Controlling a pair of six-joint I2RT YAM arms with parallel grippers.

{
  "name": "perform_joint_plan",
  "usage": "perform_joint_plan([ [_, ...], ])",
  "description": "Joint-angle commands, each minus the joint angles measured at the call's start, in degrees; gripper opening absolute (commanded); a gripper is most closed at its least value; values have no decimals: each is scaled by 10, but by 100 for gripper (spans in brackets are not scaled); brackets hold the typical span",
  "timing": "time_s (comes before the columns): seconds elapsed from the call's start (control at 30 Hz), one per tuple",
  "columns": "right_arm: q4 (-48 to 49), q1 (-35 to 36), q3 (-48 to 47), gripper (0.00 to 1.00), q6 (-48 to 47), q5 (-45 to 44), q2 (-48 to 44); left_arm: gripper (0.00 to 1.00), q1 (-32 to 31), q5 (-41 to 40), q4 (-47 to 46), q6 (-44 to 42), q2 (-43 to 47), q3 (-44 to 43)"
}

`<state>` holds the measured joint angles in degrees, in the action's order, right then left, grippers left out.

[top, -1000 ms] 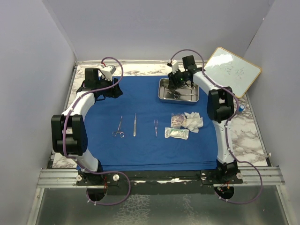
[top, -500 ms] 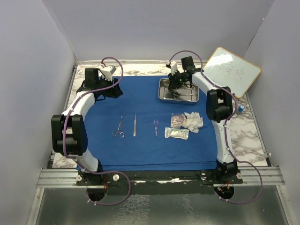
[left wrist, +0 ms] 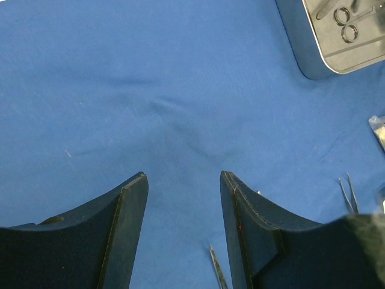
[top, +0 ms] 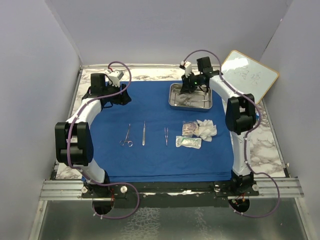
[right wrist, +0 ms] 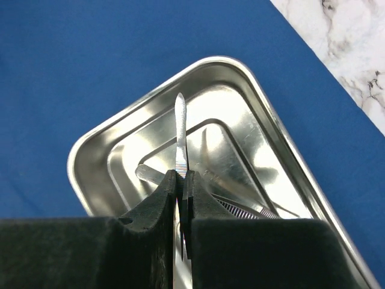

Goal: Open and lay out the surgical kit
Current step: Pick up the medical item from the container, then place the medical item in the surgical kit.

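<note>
The royal-blue cloth point(top: 150, 150) lies spread flat. The steel tray point(top: 172, 100) sits on its far right part. My right gripper point(top: 190, 86) is over the tray point(right wrist: 90, 144), shut point(right wrist: 183, 177) on a thin steel tweezer-like instrument point(right wrist: 180, 129) whose tip points away from the wrist camera. Other instruments point(right wrist: 240, 208) lie in the tray. Scissors point(top: 126, 137), forceps point(top: 143, 133) and tweezers point(top: 166, 136) lie in a row mid-cloth. White gauze point(top: 206, 129) and clear packets point(top: 188, 142) lie to their right. My left gripper point(top: 121, 96) is open and empty point(left wrist: 183, 180) above the cloth's far left.
A wood-framed whiteboard point(top: 248, 75) leans at the back right, close to the right arm. The marble tabletop point(top: 267, 145) shows around the cloth. Grey walls enclose the left, back and right sides. The tray corner point(left wrist: 313, 57) shows in the left wrist view.
My right arm's elbow has swung to the right and its gripper has shifted slightly back over the tray. The left arm has not moved.
</note>
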<state>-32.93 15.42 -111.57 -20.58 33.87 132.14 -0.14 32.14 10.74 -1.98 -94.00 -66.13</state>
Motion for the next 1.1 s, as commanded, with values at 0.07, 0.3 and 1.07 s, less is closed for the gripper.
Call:
perform_joint_plan([
  [0.07,81,-2,90,1,24,58,-99,55,-4,41,-23,5,16,7],
  [0.3,178,-15,191,1,31,124,-133,55,-11,63,-42,-3,27,23],
  [1.07,240,-17,279,1,146,89,-217,50,-202,116,-93,239,-140,-170],
])
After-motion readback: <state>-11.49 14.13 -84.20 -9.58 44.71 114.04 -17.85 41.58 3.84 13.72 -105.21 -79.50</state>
